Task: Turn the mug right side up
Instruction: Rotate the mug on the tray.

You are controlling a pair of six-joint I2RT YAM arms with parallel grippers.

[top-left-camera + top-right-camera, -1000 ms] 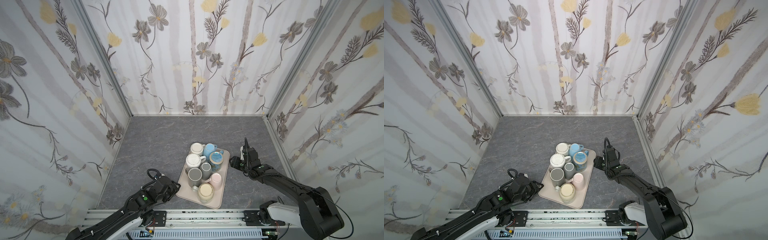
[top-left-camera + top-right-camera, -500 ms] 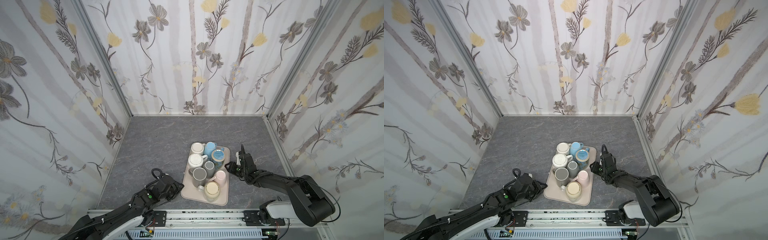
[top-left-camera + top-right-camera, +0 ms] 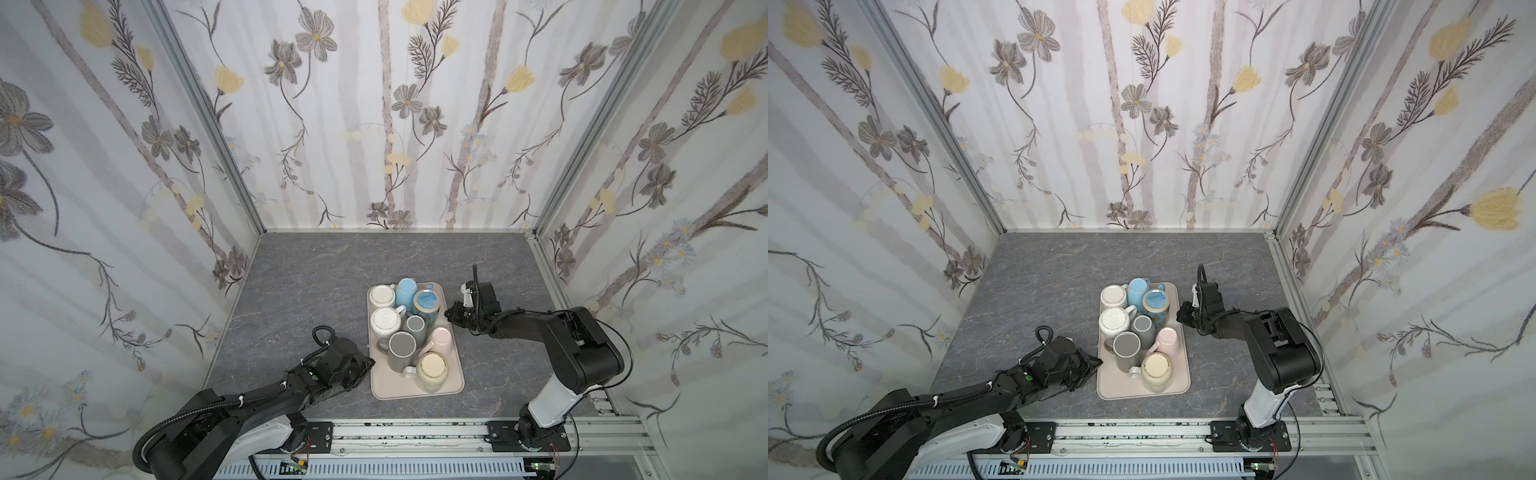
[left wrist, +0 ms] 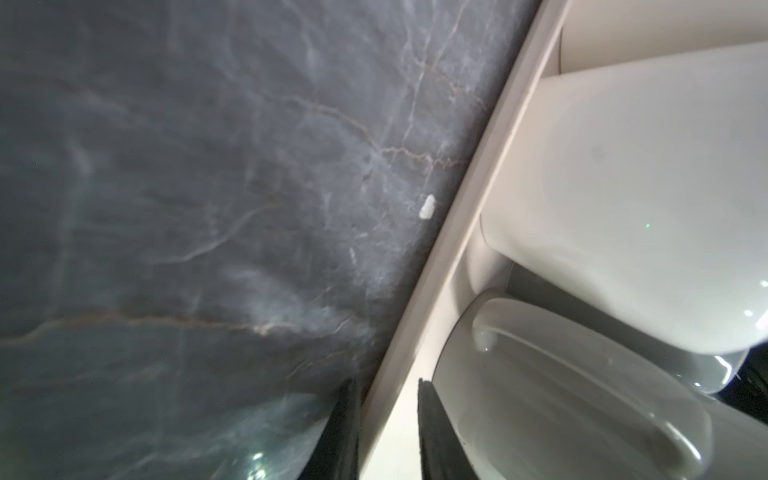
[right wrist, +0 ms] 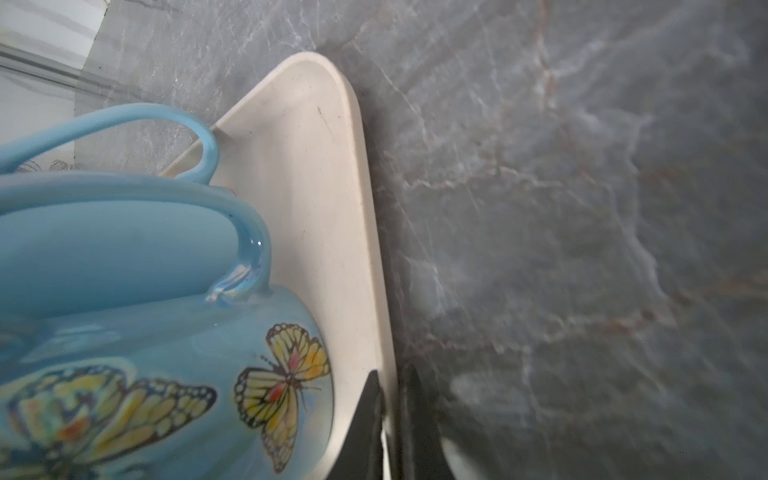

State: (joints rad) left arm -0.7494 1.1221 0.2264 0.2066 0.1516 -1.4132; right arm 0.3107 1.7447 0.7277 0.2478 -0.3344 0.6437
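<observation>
Set-up step, by my judgement: both tools pinch the beige tray (image 3: pixel 415 393), not a mug. The left tool (image 4: pixel 387 399) is clamped on its rim at 8 o'clock. The right tool (image 5: pixel 390 388) is clamped at 2 o'clock, beside the butterfly mug (image 5: pixel 166 374). Both arms reach low over the tabletop (image 3: pixel 332 282). The mugs (image 3: pixel 402 345) crowd the tray. Next, one tool must let go and take a single inverted mug.

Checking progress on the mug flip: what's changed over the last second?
The tray has turned from skewed to square. The left gripper and right gripper closed their jaws on its opposite long rims. The mugs keep their places on it.
</observation>
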